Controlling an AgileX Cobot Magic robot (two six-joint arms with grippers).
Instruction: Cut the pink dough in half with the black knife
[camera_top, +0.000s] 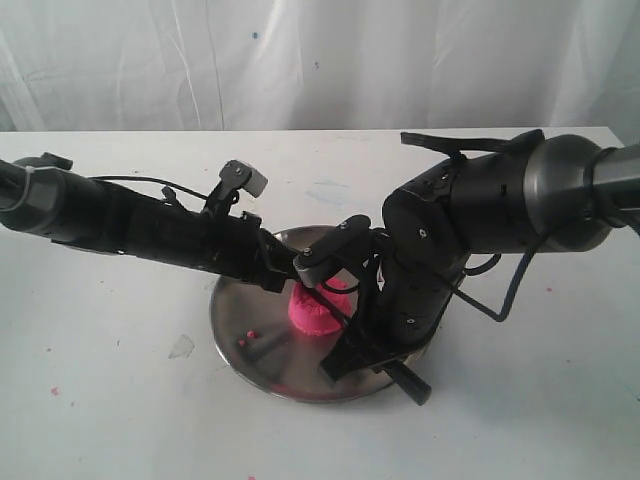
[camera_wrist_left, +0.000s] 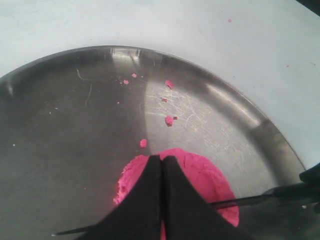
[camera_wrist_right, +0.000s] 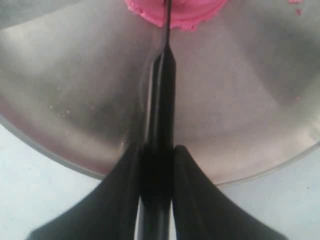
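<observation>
White desk (camera_top: 120, 420), steel plate (camera_top: 232, 335): I saw the left pincer (camera_wrist_left: 161, 159) pressed closed above the pink dough (camera_wrist_left: 202, 172), the right pincer (camera_wrist_right: 158, 148) gripping the black knife (camera_wrist_right: 163, 85).

A creased white curtain (camera_top: 300, 60) hangs behind the white table (camera_top: 100, 390).

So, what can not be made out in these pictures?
Cut depth of the black knife in the pink dough: exterior view, both arms cover it.
Most of the dough: right wrist view, cut off by the edge.
Part of the dough: left wrist view, behind the shut left end effector.
Knife handle: right wrist view, clamped inside the right end effector.
</observation>
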